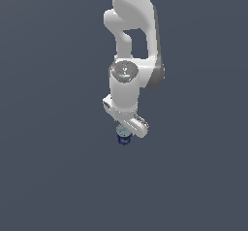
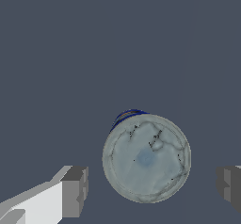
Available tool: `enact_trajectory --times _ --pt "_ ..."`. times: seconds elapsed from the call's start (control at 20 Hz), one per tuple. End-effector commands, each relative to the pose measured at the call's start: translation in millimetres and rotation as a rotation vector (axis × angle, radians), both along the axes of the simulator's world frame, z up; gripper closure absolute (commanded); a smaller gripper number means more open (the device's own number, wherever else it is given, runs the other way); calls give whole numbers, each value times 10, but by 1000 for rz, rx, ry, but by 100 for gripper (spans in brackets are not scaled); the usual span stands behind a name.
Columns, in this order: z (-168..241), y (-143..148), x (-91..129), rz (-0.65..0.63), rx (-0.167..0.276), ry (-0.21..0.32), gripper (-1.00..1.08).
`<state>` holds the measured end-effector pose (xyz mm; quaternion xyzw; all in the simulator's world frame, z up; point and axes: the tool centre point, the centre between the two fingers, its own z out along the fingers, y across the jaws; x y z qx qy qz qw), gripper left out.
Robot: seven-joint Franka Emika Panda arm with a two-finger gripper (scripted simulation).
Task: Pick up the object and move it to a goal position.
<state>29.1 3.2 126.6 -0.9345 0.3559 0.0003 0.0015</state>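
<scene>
The object is a small upright can with a silver-grey round top (image 2: 146, 158) and a dark blue side; in the exterior view the can (image 1: 124, 137) stands on the grey floor just under the arm's hand. My gripper (image 2: 150, 188) hangs right above it, open. One grey fingertip (image 2: 75, 191) is on one side of the can and the other fingertip (image 2: 230, 188) on the opposite side, with gaps between pads and can. In the exterior view the gripper (image 1: 125, 130) is mostly hidden behind the white hand.
A plain dark grey floor (image 1: 58, 176) surrounds the can on all sides. The white arm (image 1: 128, 55) rises above the can towards the top of the exterior view.
</scene>
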Motion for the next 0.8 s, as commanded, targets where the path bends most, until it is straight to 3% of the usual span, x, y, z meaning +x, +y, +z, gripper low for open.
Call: enact_trajectory --times 0.0,0.4,0.75 --pt "-15 -14 7 -23 -2 0 -92" --pt "-60 -16 7 -30 -3 1 -92" --pt "-397 -20 -4 -34 -3 1 -92"
